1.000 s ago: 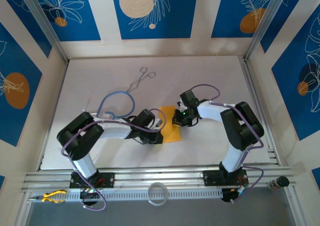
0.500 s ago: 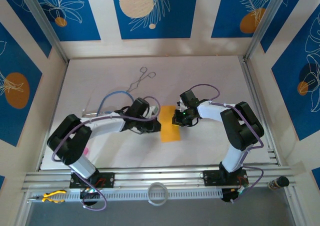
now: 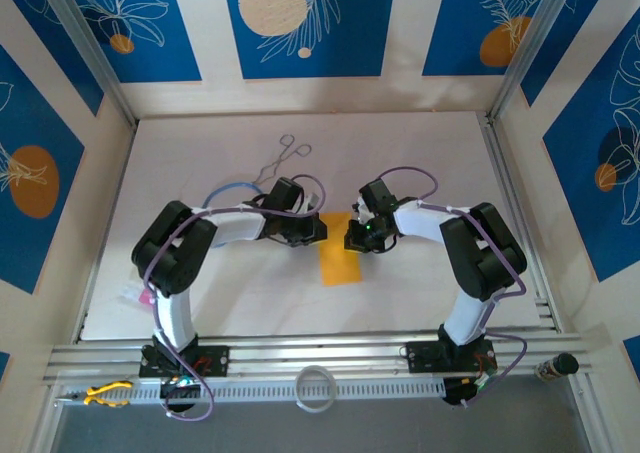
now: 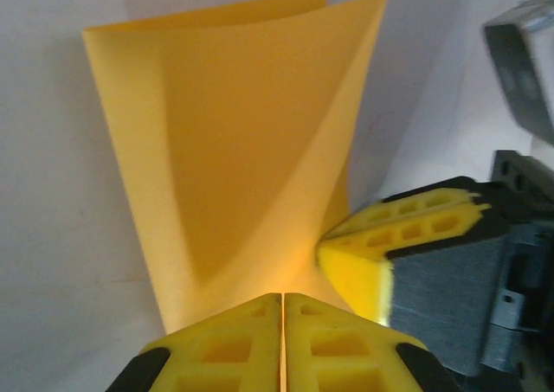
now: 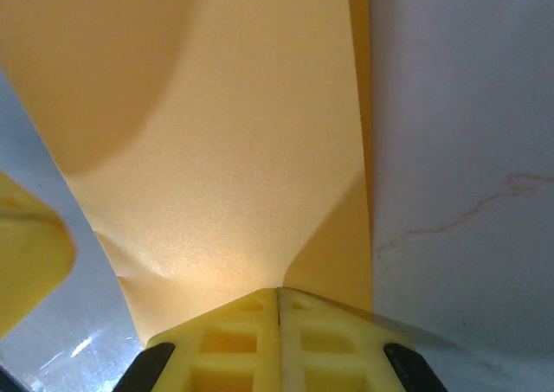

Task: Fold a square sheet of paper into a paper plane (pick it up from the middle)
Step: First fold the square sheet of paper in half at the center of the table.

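Observation:
The square sheet of paper (image 3: 340,258) lies mid-table as a narrow orange-yellow rectangle, folded in half; a paper plane is out of view. My left gripper (image 3: 318,230) is at its far left corner and my right gripper (image 3: 352,241) at its far right edge. In the left wrist view the sheet (image 4: 234,150) bulges up and narrows into my slightly open left gripper (image 4: 283,301), with a right fingertip (image 4: 407,236) close beside. In the right wrist view the sheet (image 5: 234,150) runs into my shut right gripper (image 5: 278,292), creased at the tips.
Metal forceps (image 3: 282,159) lie at the far middle, and a blue cable loop (image 3: 222,195) sits left of the left gripper. A pink slip (image 3: 143,295) lies by the left arm's base. A white ring (image 3: 316,386) and yellow pliers (image 3: 105,393) rest on the front rail.
My left gripper has slid along the sheet's left edge, from its near corner to its far corner, and the left elbow swung. The right arm has stayed put.

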Robot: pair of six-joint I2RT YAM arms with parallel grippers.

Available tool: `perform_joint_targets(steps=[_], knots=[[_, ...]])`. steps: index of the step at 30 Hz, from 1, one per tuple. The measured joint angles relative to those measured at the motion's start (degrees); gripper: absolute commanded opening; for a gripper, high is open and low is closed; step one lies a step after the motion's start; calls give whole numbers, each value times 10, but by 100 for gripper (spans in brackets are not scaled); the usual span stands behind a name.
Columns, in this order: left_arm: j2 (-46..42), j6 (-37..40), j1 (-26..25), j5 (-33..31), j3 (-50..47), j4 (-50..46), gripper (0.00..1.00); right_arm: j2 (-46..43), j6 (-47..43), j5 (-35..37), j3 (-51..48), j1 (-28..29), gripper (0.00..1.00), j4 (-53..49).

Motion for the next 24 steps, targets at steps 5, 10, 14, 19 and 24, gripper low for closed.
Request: perform_joint_targets(steps=[5,10,14,19,24], knots=[[22,2,0,-3,-5,2,10,0,-2,0,0,0,0,-1],[22,2,0,-4,-22,26,10,1,-4,1,2,0,0,-2],[19,3,0,-5,-27,34,10,1,-6,2,2,0,0,-4],[18,7,2,-6,-16,11,12,1,-6,2,2,0,0,-4],[18,9,5,-5,9,-14,13,1,-6,2,2,0,0,-4]])
